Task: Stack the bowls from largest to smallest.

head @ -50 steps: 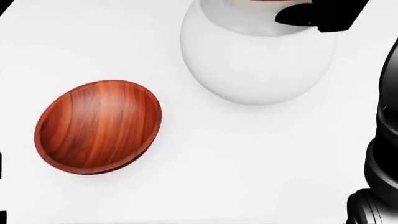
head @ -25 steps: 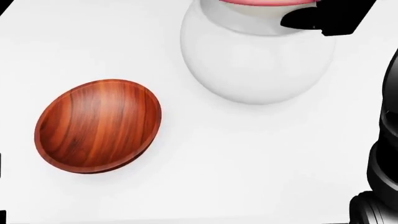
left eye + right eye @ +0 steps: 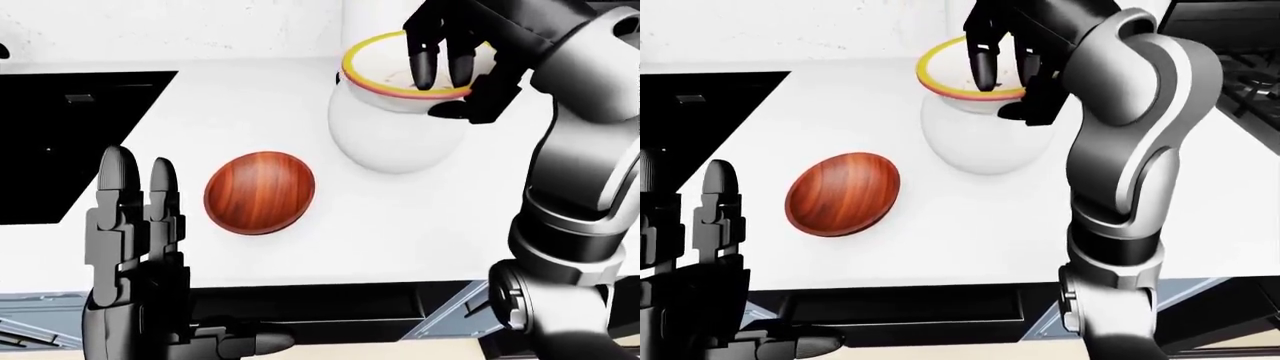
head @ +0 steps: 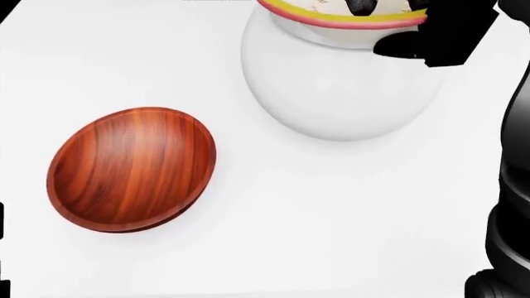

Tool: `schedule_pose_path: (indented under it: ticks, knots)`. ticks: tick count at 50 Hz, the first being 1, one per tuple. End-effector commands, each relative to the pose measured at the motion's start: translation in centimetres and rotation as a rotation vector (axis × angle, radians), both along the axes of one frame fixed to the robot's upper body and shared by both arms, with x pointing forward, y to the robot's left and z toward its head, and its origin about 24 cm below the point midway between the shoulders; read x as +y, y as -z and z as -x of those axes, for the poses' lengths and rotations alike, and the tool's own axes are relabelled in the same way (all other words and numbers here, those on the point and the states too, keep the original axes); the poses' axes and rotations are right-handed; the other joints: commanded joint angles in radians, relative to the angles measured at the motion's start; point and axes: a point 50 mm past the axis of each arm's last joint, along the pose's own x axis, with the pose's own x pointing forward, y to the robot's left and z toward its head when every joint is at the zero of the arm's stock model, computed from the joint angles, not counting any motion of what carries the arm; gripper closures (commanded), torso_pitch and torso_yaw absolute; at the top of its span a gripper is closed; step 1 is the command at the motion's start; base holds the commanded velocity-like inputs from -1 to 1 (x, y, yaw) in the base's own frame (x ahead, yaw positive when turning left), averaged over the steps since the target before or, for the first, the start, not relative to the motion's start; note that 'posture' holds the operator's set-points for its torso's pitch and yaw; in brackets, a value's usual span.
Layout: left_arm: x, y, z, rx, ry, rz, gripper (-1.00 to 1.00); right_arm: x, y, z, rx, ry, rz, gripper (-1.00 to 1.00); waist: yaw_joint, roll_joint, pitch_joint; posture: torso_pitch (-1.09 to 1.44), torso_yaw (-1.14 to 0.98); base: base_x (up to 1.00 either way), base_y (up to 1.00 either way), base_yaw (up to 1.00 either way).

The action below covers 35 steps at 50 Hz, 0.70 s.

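Three bowls are in play. My right hand (image 3: 450, 64) grips the yellow-and-red-rimmed bowl (image 3: 385, 75) — two fingers (image 3: 425, 60) hooked inside the rim, the thumb pressing on the outer wall — and holds it right at the mouth of the large white bowl (image 3: 385, 142), at twelve o'clock on the white desk (image 3: 400, 225). Whether it already rests in the white bowl or hangs just above it, I cannot tell. I judge the pinch on the rim is there so the smaller bowl can go straight down into the bigger one without my palm getting in the way.

My left hand (image 3: 135, 225) stands at seven o'clock in the left-eye view with its fingers straight up and spread, holding nothing — parked clear of the work. The wooden bowl (image 4: 131, 169) lies on the desk at about eight o'clock from the white one, well apart and untouched, probably next for the stack.
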Motion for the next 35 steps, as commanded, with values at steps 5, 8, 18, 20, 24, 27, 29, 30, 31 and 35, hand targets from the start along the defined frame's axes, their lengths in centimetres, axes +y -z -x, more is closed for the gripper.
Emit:
schedule_pose_path:
  ticks: [5, 8, 18, 20, 24, 27, 29, 30, 31, 35]
  knots:
    - [-0.1, -1.0, 0.6, -0.066, 0.002, -0.005, -1.00, -0.4, -1.2, 0.2, -0.096, 0.023, -0.023, 1.00, 0.000, -0.002, -0.022, 0.00, 0.00, 0.00, 0.00, 0.00]
    - [-0.1, -1.0, 0.6, -0.066, 0.001, -0.005, -1.00, -0.3, -1.3, 0.0, -0.093, 0.021, -0.022, 1.00, 0.000, -0.003, -0.023, 0.00, 0.00, 0.00, 0.00, 0.00]
    - [-0.1, -1.0, 0.6, -0.067, 0.002, -0.005, -1.00, -0.2, -1.2, -0.6, -0.084, 0.019, -0.022, 1.00, 0.000, -0.002, -0.022, 0.00, 0.00, 0.00, 0.00, 0.00]
    - [-0.1, -1.0, 0.6, -0.067, 0.003, -0.004, -1.00, -0.2, -1.2, -0.6, -0.082, 0.019, -0.022, 1.00, 0.000, -0.003, -0.022, 0.00, 0.00, 0.00, 0.00, 0.00]
    - [-0.1, -1.0, 0.6, -0.065, 0.003, -0.008, -1.00, -0.2, -0.9, -1.0, -0.075, 0.022, -0.024, 1.00, 0.001, -0.003, -0.022, 0.00, 0.00, 0.00, 0.00, 0.00]
    - [-0.1, -1.0, 0.6, -0.065, 0.002, -0.008, -1.00, -0.2, -0.7, -1.3, -0.070, 0.023, -0.024, 1.00, 0.001, -0.003, -0.023, 0.00, 0.00, 0.00, 0.00, 0.00]
    - [-0.1, -1.0, 0.6, -0.065, 0.003, -0.009, -1.00, -0.3, -0.6, -1.5, -0.070, 0.027, -0.023, 1.00, 0.001, -0.003, -0.024, 0.00, 0.00, 0.00, 0.00, 0.00]
    - [-0.1, -1.0, 0.6, -0.065, 0.003, -0.009, -1.00, -0.3, -0.5, -1.6, -0.067, 0.029, -0.023, 1.00, 0.001, -0.004, -0.024, 0.00, 0.00, 0.00, 0.00, 0.00]
    - [-0.1, -1.0, 0.6, -0.065, 0.003, -0.008, -1.00, -0.4, -0.5, -1.7, -0.066, 0.030, -0.024, 1.00, 0.001, -0.004, -0.024, 0.00, 0.00, 0.00, 0.00, 0.00]
    - [-0.1, -0.9, 0.6, -0.064, 0.002, -0.009, -1.00, -0.5, -0.7, -1.9, -0.067, 0.036, -0.031, 1.00, 0.001, -0.004, -0.025, 0.00, 0.00, 0.00, 0.00, 0.00]
